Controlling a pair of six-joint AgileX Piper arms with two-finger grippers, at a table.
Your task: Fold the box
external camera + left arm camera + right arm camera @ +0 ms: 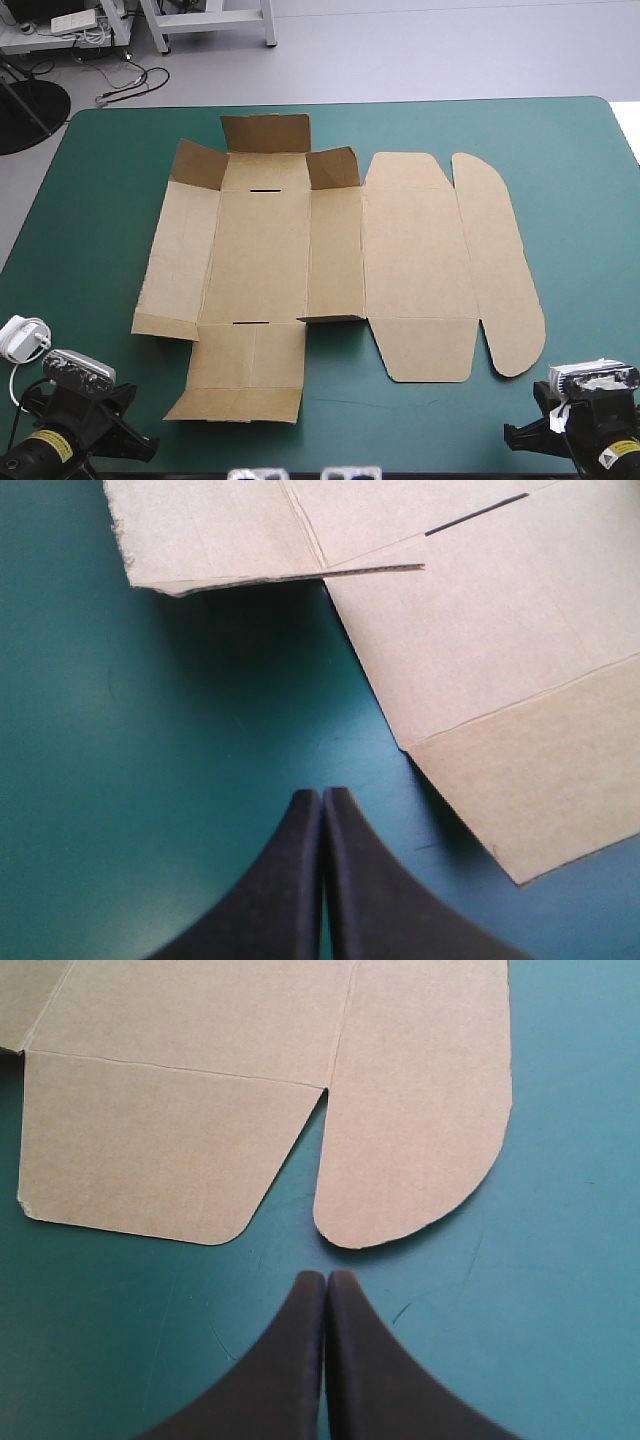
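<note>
Shows brown box (340,250) mostly flat on table (100,200), far flaps (265,132) raised, folding barely begun; left gripper (322,796), right gripper (326,1278) both closed, empty.

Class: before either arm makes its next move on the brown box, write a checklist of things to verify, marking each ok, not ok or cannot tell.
1. Box wholly on the table, no part over an edge: ok.
2. Left gripper clear of the box, over bare teal-green cover: ok.
3. Right gripper clear of the box, just short of the rounded flap: ok.
4. Fingers open for a grasp: not ok, both pairs shut.
5. Sheet fully flat: not ok, the far flaps stand raised.
</note>
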